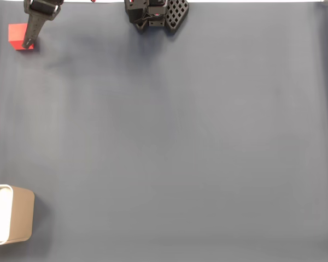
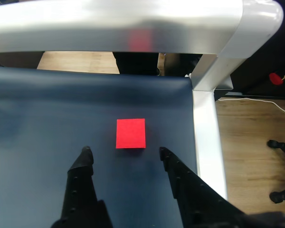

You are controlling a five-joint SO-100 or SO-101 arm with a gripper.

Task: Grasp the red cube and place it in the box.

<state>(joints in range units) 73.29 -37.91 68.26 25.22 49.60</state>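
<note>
The red cube [image 1: 15, 34] lies on the dark mat in the far top-left corner of the fixed view. My gripper [image 1: 28, 43] hangs over it there, and one black finger covers the cube's right part. In the wrist view the cube [image 2: 130, 133] sits just beyond and between the two black fingertips [image 2: 87, 152], which stand wide apart with the gripper [image 2: 125, 152] open and holding nothing. The box [image 1: 23, 215], with tan walls and a white inside, stands at the bottom-left edge of the fixed view, far from the cube.
The arm's black base [image 1: 156, 13] sits at the top centre. In the wrist view a white metal frame [image 2: 206, 109] runs behind and to the right of the cube, marking the mat's edge, with wooden floor [image 2: 251, 142] beyond. The dark mat [image 1: 180, 136] spreads wide.
</note>
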